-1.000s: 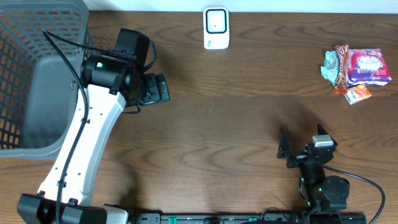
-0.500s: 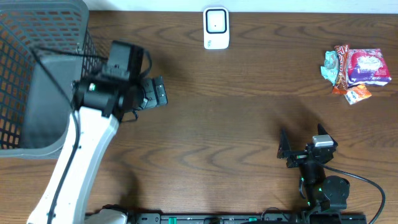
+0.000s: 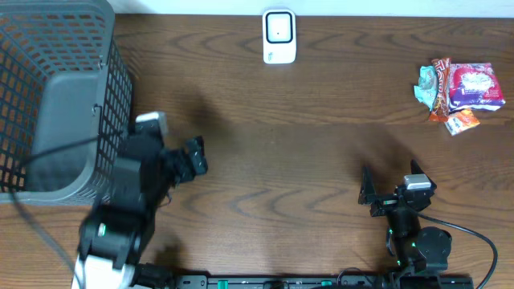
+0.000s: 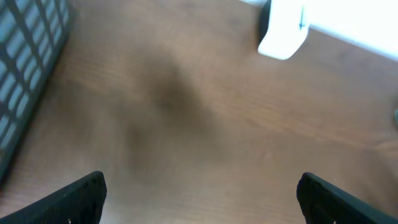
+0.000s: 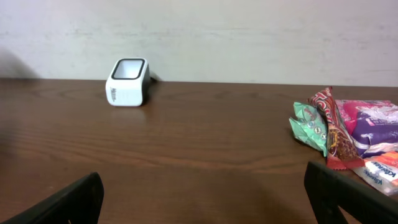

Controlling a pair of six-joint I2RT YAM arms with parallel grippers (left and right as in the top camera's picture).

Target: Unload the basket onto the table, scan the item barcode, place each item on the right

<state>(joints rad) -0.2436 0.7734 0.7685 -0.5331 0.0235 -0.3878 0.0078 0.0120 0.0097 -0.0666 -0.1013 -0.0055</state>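
On the desk, far edge: a white scanner (image 3: 279,36) stands alone near the middle of that edge, with a dark-rimmed window on top.
Items: a heap of snack packets (image 3: 459,90) lies at the far right of the desk, well apart from the scanner and from both arms (purple, red and green wrappers, touching one another).
Desk (image 3: 305,152): dark brown wood grain, matte, with soft shadows.
Basket (image 3: 48,88): grey mesh, filling the far left corner.
Left fingers (image 4: 81,198): spread wide and holding nothing, just beside the basket's near right corner. The wrist view is blurred, with bare wood between them and the scanner beyond.
Right fingers (image 5: 62,202): spread wide and empty, low at the near right edge, facing scanner and packets.
Room: a plain pale wall (image 5: 249,31) rises directly behind the desk.
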